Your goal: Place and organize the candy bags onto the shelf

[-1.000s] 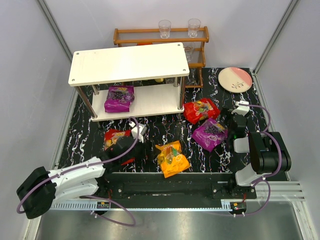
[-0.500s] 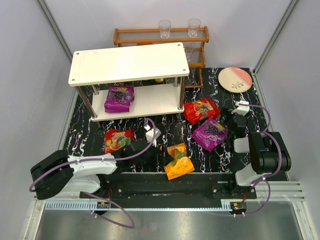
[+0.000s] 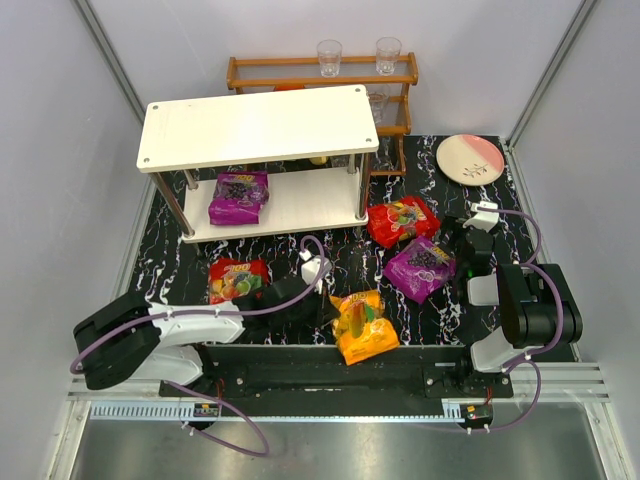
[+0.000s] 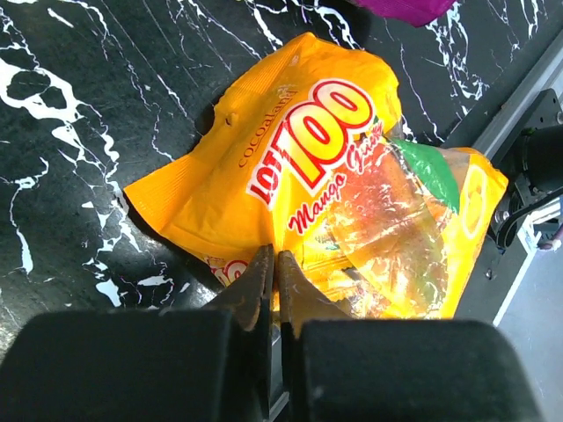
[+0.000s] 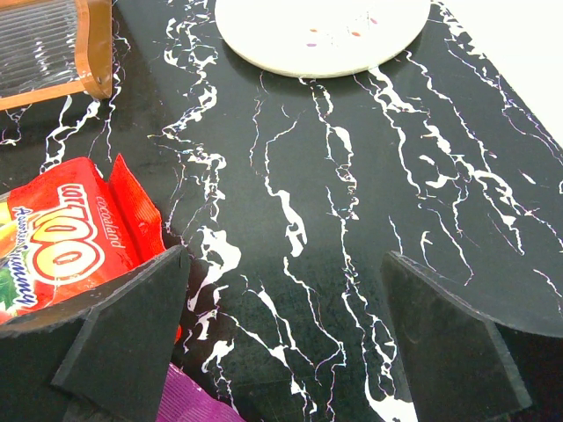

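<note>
So, the orange bag (image 3: pixel 365 328) is being pinched at its edge by the left gripper (image 4: pixel 274 264). From the left wrist view the two fingers are seen pressed right together, with just a bit of wrapper caught between them. The bag is laid at the front of the black marbled table (image 3: pixel 175 265), and its near end is poked out past the table's edge over the black rail. "LOT 100" and "Mango" can be read on the wrapper.

The right gripper (image 5: pixel 283 264) is spread wide, with nothing held between the fingers, and it's hung low over the table on the right side. The right red bag (image 3: pixel 402 221) is seen just off its left finger. A sliver of the loose purple bag (image 3: pixel 422 267) is caught at the bottom of that wrist view. In the top view those two bags are found touching or nearly so, just right of the shelf's front leg.

Only one bag is shelved so far. The shelved purple bag (image 3: pixel 238 197) is laid flat on the lower board of the white shelf (image 3: pixel 258 125), toward its left end.

The left red bag (image 3: pixel 238 279) is left on the table in front of the shelf, just beside the left arm.

Behind the shelf a brown wooden rack (image 3: pixel 320 75) is stood with clear glasses (image 3: pixel 329 56) on it. A pink-and-cream plate (image 3: pixel 470 158) is set in the far right corner.
</note>
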You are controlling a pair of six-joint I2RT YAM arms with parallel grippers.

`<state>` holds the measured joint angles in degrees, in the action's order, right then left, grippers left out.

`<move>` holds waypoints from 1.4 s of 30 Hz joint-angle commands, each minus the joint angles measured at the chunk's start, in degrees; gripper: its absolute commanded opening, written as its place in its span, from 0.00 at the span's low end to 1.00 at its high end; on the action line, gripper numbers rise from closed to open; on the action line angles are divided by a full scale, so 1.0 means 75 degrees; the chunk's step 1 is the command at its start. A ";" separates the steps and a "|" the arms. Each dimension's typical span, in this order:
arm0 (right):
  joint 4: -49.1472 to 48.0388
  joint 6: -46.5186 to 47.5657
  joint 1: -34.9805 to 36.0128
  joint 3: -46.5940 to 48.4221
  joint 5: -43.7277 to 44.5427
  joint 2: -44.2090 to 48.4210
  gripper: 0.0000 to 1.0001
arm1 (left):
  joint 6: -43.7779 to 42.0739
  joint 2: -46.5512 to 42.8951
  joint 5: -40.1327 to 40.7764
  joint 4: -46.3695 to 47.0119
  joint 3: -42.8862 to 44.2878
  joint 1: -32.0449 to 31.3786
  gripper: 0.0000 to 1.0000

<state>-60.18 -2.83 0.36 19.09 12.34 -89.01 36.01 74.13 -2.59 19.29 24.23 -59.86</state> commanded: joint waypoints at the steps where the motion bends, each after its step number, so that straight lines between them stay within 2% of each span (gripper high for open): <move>1: -0.0331 0.0108 -0.0001 0.0185 -0.0075 -0.0014 1.00 | -0.0487 -0.0461 0.0250 -0.0929 0.0484 -0.0047 0.00; 9: -0.0319 0.0108 -0.0001 0.0185 -0.0075 -0.0014 1.00 | -0.1262 -0.1527 0.0966 -0.2711 0.1163 0.0140 0.00; 12: -0.0331 0.0108 -0.0013 0.0185 -0.0063 -0.0014 1.00 | -0.1368 -0.1926 0.0943 -0.2993 0.1059 0.0526 0.00; 16: -0.0331 0.0108 -0.0013 0.0173 -0.0075 -0.0003 1.00 | -0.1473 -0.2569 0.0592 -0.3204 0.0860 0.1534 0.00; 21: -0.0331 0.0096 -0.0013 0.0185 -0.0075 -0.0003 1.00 | -0.1858 -0.2700 0.0158 -0.3474 0.0988 0.2378 0.00; 27: -0.0331 0.0108 -0.0001 0.0185 -0.0063 0.0009 1.00 | -0.2339 -0.2338 0.0099 -0.3884 0.1351 0.2660 0.00; 33: -0.0331 0.0108 -0.0013 0.0185 -0.0063 -0.0003 1.00 | -0.2796 -0.2138 0.0507 -0.4656 0.2100 0.2707 0.00; 36: -0.0319 0.0108 -0.0013 0.0185 -0.0075 -0.0003 1.00 | -0.3019 -0.2196 0.0907 -0.5079 0.2487 0.2696 0.00; 42: -0.0319 0.0108 -0.0001 0.0185 -0.0063 -0.0003 1.00 | -0.3465 -0.2512 0.0873 -0.5478 0.2840 0.2684 0.00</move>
<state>-60.18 -2.81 0.36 19.09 12.34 -89.01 13.32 58.15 2.31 -21.93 41.58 -39.97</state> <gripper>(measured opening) 0.994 0.004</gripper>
